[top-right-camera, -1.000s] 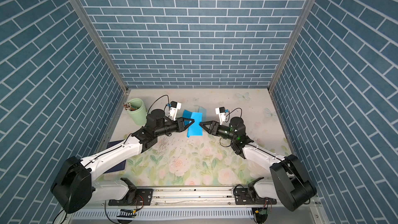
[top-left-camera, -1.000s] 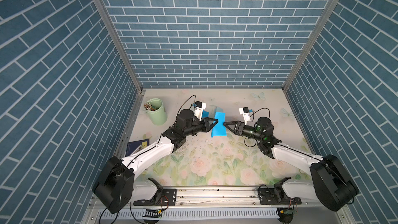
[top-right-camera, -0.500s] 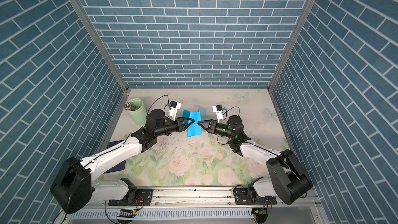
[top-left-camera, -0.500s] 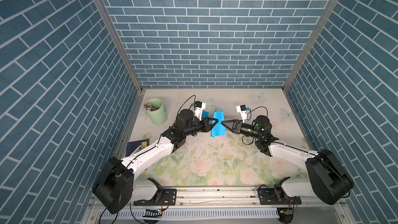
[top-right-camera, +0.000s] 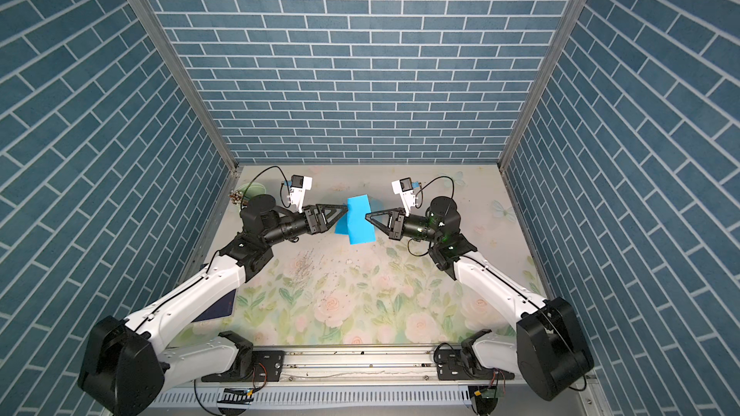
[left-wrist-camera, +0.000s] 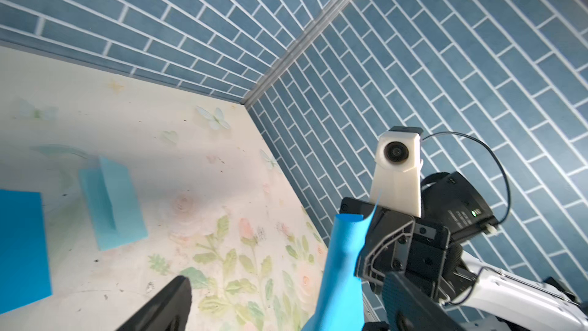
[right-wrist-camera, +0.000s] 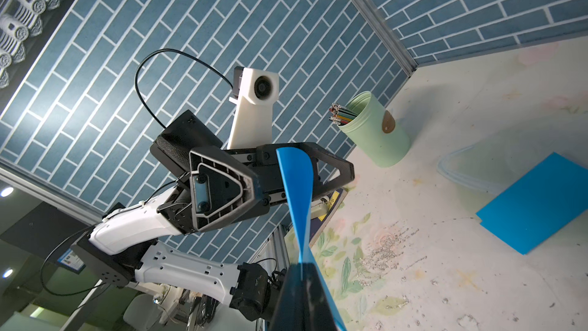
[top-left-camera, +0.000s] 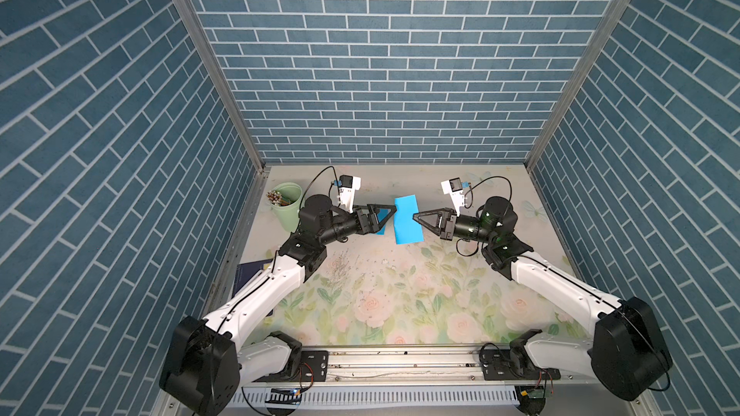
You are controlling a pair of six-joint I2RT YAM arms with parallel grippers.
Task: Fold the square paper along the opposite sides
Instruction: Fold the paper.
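Right wrist view catches the blue paper [right-wrist-camera: 294,192] edge-on, as a thin, slightly twisted strip rising from the right gripper [right-wrist-camera: 300,281], whose fingers are clamped tight on one edge of it. Behind the strip the left gripper [right-wrist-camera: 302,183] has its two fingers spread wide, one to either side of the sheet, so it is released.

In both top views the paper hangs above the floral table [top-left-camera: 400,294], between the two gripper tips and towards the back of the workspace. It reads there as a narrow rectangle. Its long axis runs from the back wall towards the robot's base, a little tilted, and the right gripper's tip meets the middle of its right long edge.

A second blue sheet [right-wrist-camera: 534,205] lies flat on the table below the left gripper. At the left rear stands a green cup [top-left-camera: 286,206] of pencils [right-wrist-camera: 340,114]; it carries a tan oval label [right-wrist-camera: 388,126] with no writing I can make out. A dark booklet [top-left-camera: 252,274] lies under the left arm, and its cover shows a yellow mark too small to read.
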